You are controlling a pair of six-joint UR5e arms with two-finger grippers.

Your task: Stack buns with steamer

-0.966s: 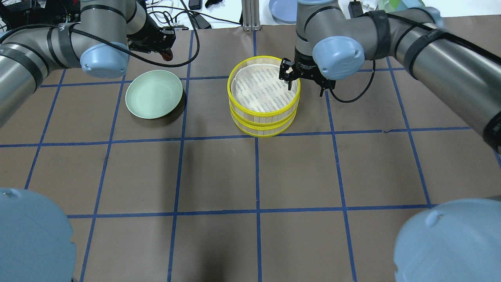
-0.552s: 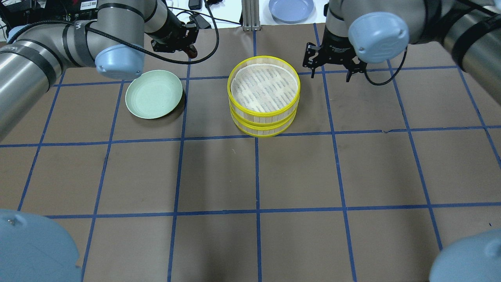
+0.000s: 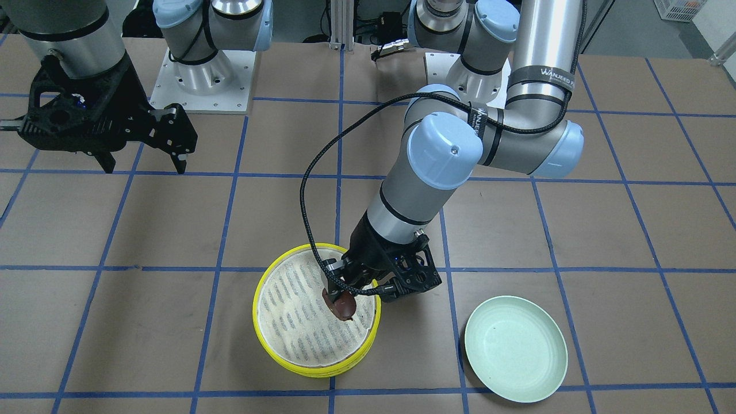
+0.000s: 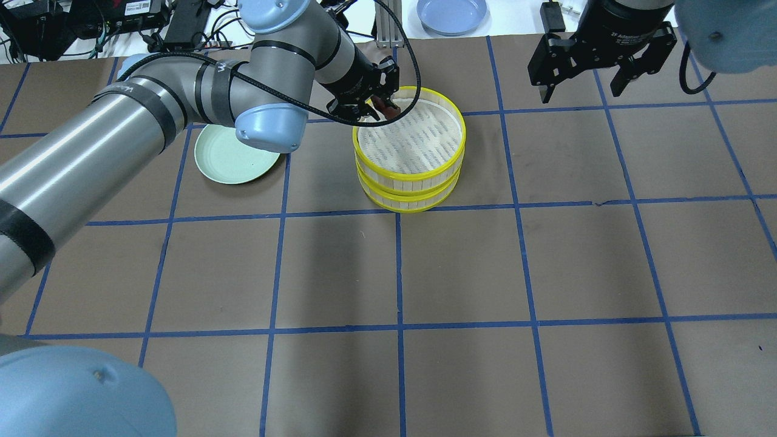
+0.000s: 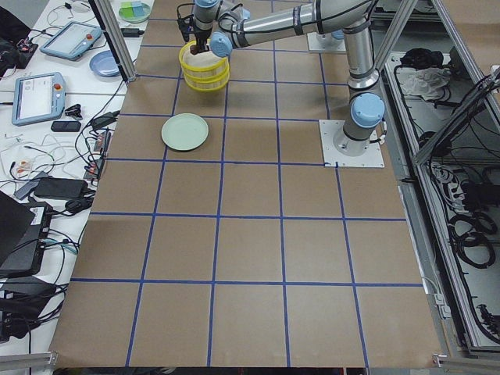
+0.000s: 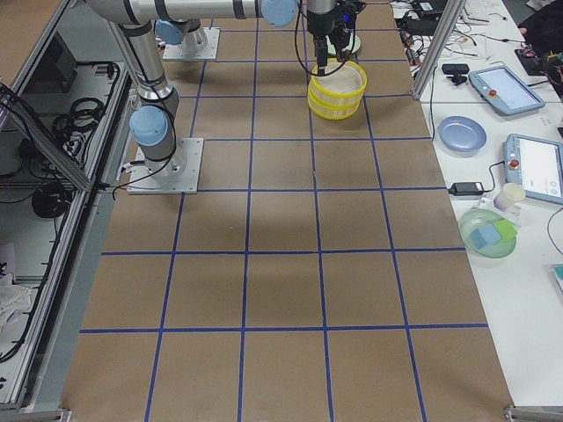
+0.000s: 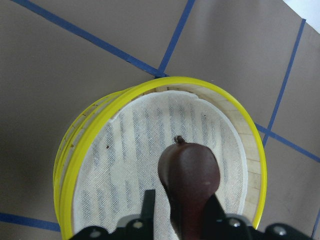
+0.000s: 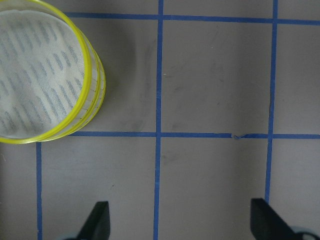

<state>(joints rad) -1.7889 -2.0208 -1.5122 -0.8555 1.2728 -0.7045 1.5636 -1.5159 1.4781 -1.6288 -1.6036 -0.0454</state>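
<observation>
The steamer (image 4: 410, 177) is two yellow-rimmed tiers stacked at the table's middle back. Its top tier holds a white patterned liner (image 7: 135, 150). My left gripper (image 4: 381, 108) is letting go of the dark reddish-brown bun (image 3: 345, 307), which also shows in the left wrist view (image 7: 190, 175). The bun is inside the top tier's rim, on the side toward the plate, just above the liner. My right gripper (image 4: 580, 90) is open and empty, raised to the right of the steamer (image 8: 94, 70). The cream-white bun is out of view.
The pale green plate (image 4: 226, 162) lies empty left of the steamer, partly under my left arm; it also shows in the front-facing view (image 3: 516, 348). A blue plate (image 4: 452, 13) and cables lie beyond the table's far edge.
My left gripper has carried the brown bun rightward from behind the green plate to over the steamer's top tier. My right gripper has left the steamer's rim and risen up and to the right.
</observation>
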